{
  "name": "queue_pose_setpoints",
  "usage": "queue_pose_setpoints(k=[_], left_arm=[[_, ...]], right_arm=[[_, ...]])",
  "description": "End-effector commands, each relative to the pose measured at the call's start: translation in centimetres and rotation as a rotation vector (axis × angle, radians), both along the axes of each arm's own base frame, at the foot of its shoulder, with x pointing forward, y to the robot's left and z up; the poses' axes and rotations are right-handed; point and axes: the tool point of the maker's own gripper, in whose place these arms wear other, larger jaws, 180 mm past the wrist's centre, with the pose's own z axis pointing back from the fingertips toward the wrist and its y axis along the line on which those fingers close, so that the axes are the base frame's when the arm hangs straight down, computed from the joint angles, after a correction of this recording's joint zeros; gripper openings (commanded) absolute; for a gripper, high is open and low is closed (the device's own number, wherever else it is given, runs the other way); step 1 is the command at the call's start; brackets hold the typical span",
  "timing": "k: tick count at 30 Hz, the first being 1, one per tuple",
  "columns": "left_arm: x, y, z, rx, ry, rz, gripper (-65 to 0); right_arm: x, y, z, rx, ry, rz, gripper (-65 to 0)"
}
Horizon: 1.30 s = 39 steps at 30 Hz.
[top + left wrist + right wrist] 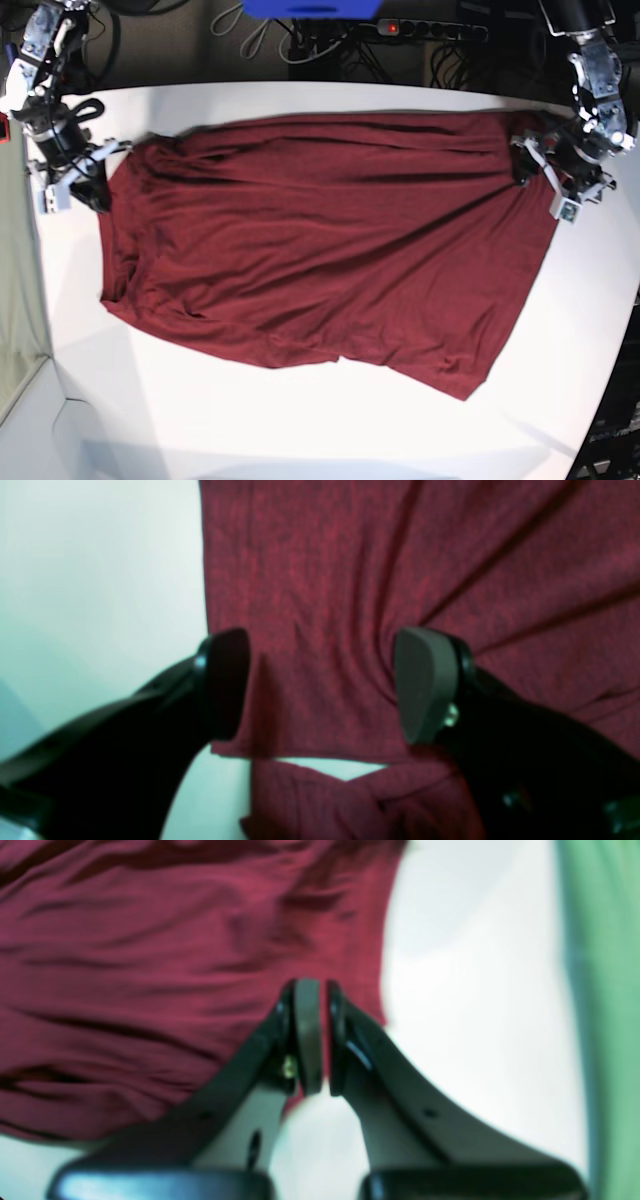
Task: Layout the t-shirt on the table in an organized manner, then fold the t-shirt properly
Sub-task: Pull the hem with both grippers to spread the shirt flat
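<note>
Left hand (320, 685): jaws spread wide, released, hovering over t-shirt (320, 240) near its edge, nothing pinched. Dark matte rounded pads (425, 685). Right hand (317, 1037): clenched, pads nearly meeting; cannot tell if cloth is caught between them. T-shirt: dark maroon soft knit, spread across white smooth worktop (300, 430), creases fanning toward left hand, wrinkles bunched near right hand.

Maroon t-shirt (320, 240) spread wrinkled, lying slantwise across white table (330, 430)
</note>
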Motion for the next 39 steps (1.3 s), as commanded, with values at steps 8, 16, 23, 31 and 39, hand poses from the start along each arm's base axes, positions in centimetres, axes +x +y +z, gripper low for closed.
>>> queue_pose_setpoints(k=[8, 16, 23, 31, 39], left_arm=[[1.2, -0.4, 3.9, 0.087, -0.086, -0.053, -21.1], [1.8, 1.3, 5.4, 0.105, -0.127, -0.005, -21.0], [1.3, 3.1, 1.0, 0.019, -0.027, 0.094, -21.0], [0.6, 0.9, -1.0, -0.013, 0.026, 0.049, -21.0], [-4.4, -0.6, -3.7, -0.024, 0.13, 0.035, -21.0]], right_arm=[[1.3, 3.8, -0.4, 0.082, -0.028, 0.068, -63.5], [-2.0, 2.5, -5.4, 0.132, 0.115, 0.009, -63.5], [-3.6, 0.0, -5.5, 0.107, 0.117, -0.038, -63.5], [-2.4, -3.8, -6.0, 0.061, 0.144, -0.058, -63.5], [-0.9, -6.5, -6.4, 0.053, 0.159, -0.09, -63.5]])
